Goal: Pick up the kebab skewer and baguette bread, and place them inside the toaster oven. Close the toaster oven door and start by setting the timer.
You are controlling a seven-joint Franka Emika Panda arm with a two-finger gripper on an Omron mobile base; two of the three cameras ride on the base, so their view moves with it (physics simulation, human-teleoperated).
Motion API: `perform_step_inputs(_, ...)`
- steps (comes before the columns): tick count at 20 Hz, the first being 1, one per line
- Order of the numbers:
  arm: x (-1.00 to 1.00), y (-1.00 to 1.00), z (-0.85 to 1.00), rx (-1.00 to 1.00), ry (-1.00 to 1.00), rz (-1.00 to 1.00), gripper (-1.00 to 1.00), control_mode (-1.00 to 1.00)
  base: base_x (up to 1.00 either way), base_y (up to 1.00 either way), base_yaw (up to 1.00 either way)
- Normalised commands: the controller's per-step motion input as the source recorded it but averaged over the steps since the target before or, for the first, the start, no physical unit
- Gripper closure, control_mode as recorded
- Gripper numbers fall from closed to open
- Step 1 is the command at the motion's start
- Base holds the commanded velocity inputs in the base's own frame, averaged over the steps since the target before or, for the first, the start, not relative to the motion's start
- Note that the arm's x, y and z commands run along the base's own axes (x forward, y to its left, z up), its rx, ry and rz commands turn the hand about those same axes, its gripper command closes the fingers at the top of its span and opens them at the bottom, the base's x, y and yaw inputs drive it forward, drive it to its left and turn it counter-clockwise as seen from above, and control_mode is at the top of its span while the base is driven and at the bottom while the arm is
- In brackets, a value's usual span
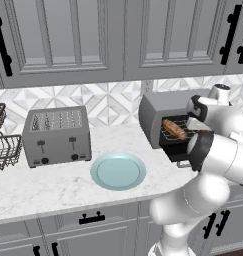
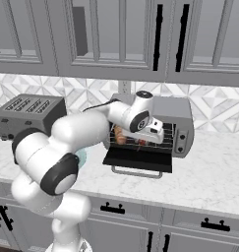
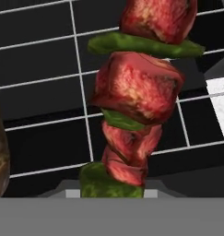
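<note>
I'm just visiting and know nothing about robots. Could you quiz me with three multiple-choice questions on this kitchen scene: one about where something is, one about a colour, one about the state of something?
1. Where is the baguette bread?
A. On the teal plate
B. On the rack inside the toaster oven
C. In the four-slot toaster

2. What colour is the round plate on the counter?
A. Teal
B. Red
C. Black

3. How does the toaster oven door stand?
A. Shut
B. Folded down open
C. Taken off

Answers:
1 B, the loaf lies on the wire rack of the toaster oven.
2 A, it is a pale teal disc with nothing on it.
3 B, the dark panel lies flat in front of the oven, handle outward.
</note>
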Motion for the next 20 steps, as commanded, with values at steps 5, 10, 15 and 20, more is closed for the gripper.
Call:
perform_step_inputs(5,0.21,-0.05,-0.24,0.00,0.00,0.07,1.00,-1.00,0.00,0.00,0.00)
perform_step_inputs(10,0.26,-0.08,-0.02,0.00,0.00,0.07,1.00,-1.00,0.00,0.00,0.00)
perform_step_inputs(15,0.12,0.00,-0.09,0.00,0.00,0.05,1.00,-1.00,0.00,0.00,0.00)
perform_step_inputs(20,0.01,0.00,0.00,0.00,-0.01,0.05,1.00,-1.00,0.00,0.00,0.00)
